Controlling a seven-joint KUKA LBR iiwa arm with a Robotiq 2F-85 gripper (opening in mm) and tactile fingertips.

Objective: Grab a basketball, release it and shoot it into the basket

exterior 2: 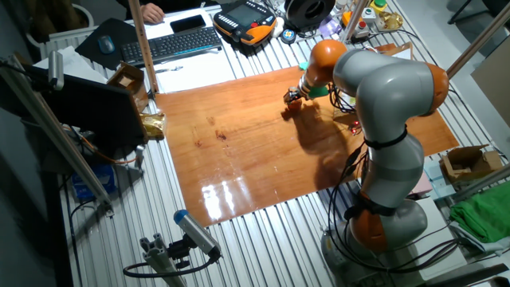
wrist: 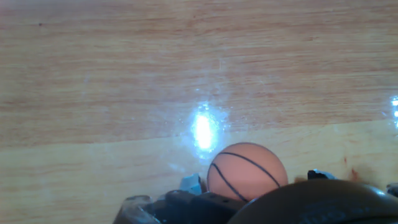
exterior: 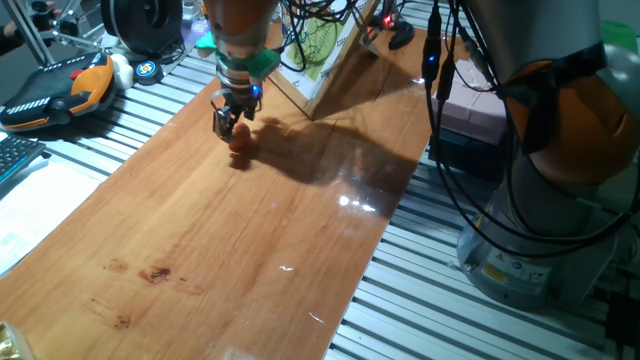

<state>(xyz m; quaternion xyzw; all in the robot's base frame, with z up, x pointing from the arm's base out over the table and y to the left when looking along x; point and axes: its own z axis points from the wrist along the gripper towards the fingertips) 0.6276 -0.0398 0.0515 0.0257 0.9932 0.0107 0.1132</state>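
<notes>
Wooden board (exterior 2: 263,151), glossy and reddish-brown with a few dark stains and bright ceiling reflections, lies on a ribbed aluminium table (exterior 2: 263,231) in a cluttered workshop. Behind the board, in the other fixed view, a black keyboard (exterior 2: 175,44), a mouse (exterior 2: 107,44) on a dark pad and an orange-and-black handheld device (exterior 2: 243,20) rest on the table; a person's hand shows at the upper edge. No writing can be read on any of these; a yellow-edged sticker on the arm's base in one fixed view is too small to make out. Grey and orange arm (exterior 2: 382,104) reaches across the board's far side, and its gripper (exterior: 228,122) points down beneath a green collar, fingertips just above the wood. The basketball (exterior: 240,139), orange with thin dark seams, sits on the board directly at the fingertips; the hand view shows it (wrist: 247,172) low in the picture, against the dark finger parts. The fingers are open and do not press on the ball. The basket (exterior: 322,42) stands close behind the gripper, a tilted wood-framed panel with a green drawing; its hoop is not clearly visible.
</notes>
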